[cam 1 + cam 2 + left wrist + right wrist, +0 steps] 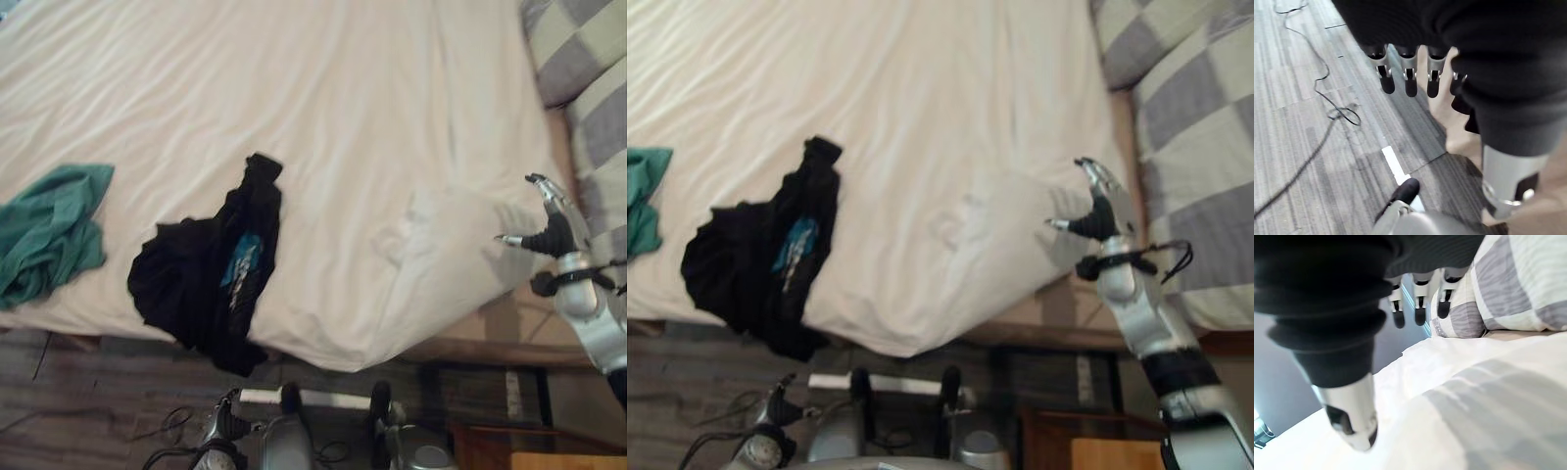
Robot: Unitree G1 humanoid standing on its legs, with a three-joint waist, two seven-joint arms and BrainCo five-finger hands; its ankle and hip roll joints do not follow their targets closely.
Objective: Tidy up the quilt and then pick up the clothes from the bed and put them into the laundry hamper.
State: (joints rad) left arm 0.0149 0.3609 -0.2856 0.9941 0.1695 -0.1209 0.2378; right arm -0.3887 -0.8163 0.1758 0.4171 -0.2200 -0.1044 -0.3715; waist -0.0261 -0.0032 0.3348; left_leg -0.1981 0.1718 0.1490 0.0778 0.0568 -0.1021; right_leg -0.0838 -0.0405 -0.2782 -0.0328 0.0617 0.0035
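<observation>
1. We found the right hand [1097, 211] raised above the near right corner of the white quilt [323, 108], its fingers spread and relaxed, holding nothing.
2. In its own wrist view the right hand's fingers [1420, 313] hung straight over the quilt, the thumb apart from them, with the grey-and-cream checked pillow [1518, 289] just past the fingertips.
3. The left hand [1415, 63] hung low over the grey plank floor [1308, 161], fingers straight and clasping nothing.
4. The black garment [211, 269] lay on the quilt near the bed's near edge, well to the left of the right hand. Its long axis ran from a narrow end pointing up the bed to a wider bunched end that drooped over the edge toward the floor.
5. The green garment [49, 230] lay crumpled at the bed's left edge, farther still from the right hand.
6. The left eye view showed the green garment nearly whole; the right eye view cut it at the frame edge but showed more of the checked pillow.
</observation>
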